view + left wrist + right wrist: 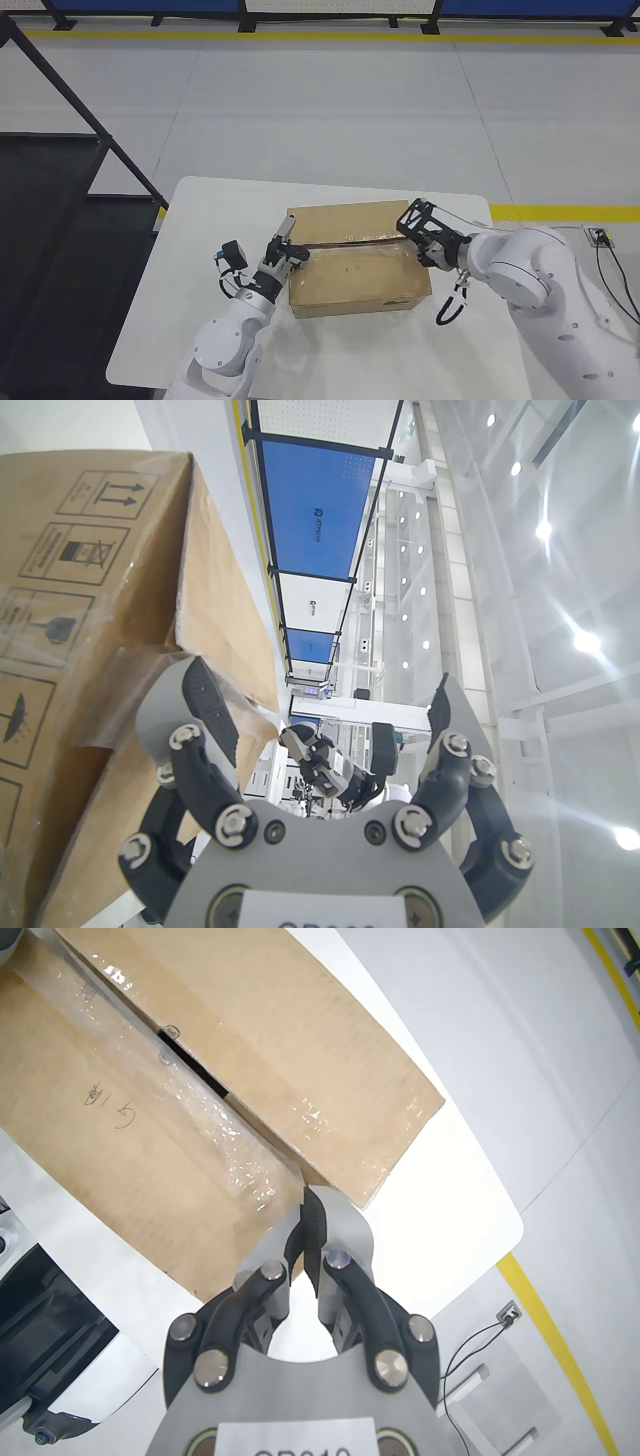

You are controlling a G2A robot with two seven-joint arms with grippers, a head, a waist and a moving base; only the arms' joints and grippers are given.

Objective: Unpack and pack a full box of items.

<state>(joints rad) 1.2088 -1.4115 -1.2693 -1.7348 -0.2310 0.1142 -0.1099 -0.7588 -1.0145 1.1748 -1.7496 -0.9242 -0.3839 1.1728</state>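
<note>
Cardboard box (pixel 355 265): left gripper (pixel 322 680) gapes empty at its 9 o'clock end, right gripper (pixel 305 1198) pinched shut at 3 o'clock.

One box (pixel 355 262) stands on one worktop (pixel 200 310), with two grippers at the box's ends: left end effector (pixel 289 246), right end effector (pixel 410 228).

White table (pixel 185 300), yellow floor line (pixel 560 212)
</note>
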